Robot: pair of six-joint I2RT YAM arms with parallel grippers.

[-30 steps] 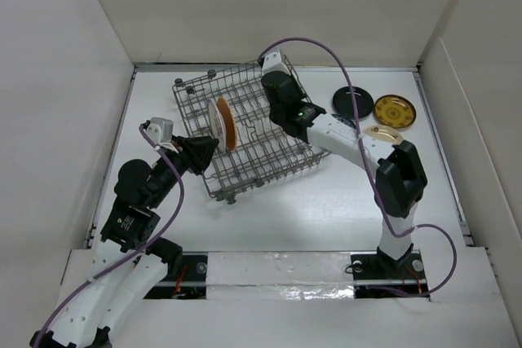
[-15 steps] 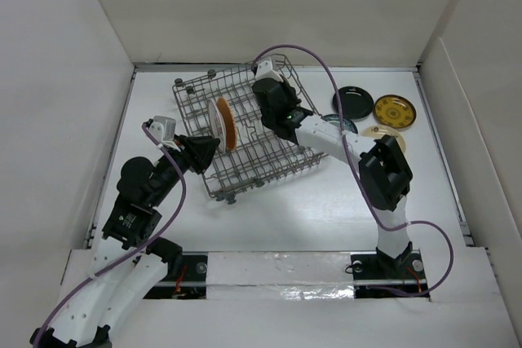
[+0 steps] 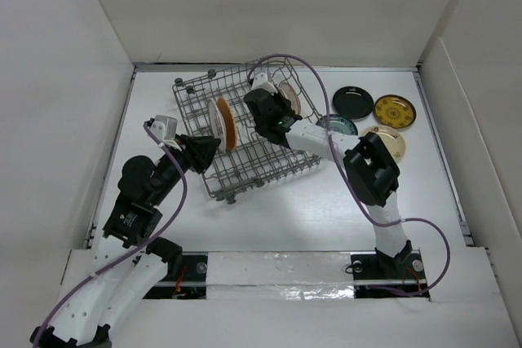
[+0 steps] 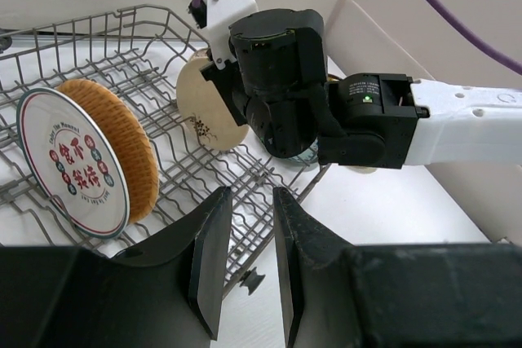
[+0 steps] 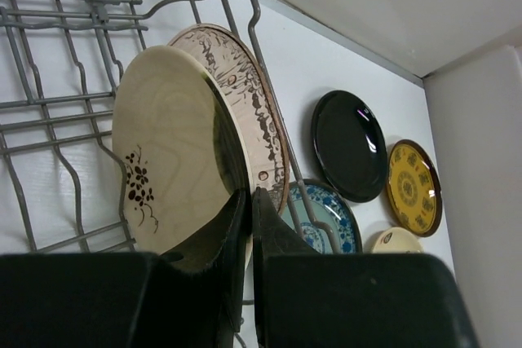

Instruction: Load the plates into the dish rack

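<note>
At the left rim of the dish rack [image 3: 269, 170], the left hand [image 3: 205, 151] has not moved; jaws stand a narrow gap apart, cannot tell if a wire is pinched. Just right, a white printed plate [image 4: 69, 165] and an orange plate [image 4: 122, 140] stand on edge among the tines. The right hand [image 3: 265, 112], clamped on the cream plate [image 5: 163, 144] rim, has swung left and deeper over the basket. The plate is upright, just beside a pinkish plate [image 5: 249, 112] at the far-right wall; seating looks next. Wires crowd both sides. Teal plate [image 5: 322, 218], black plate [image 3: 353, 103], yellow plate [image 3: 395, 110] and gold plate [image 3: 390, 138] wait on open counter [image 3: 310, 209].
</note>
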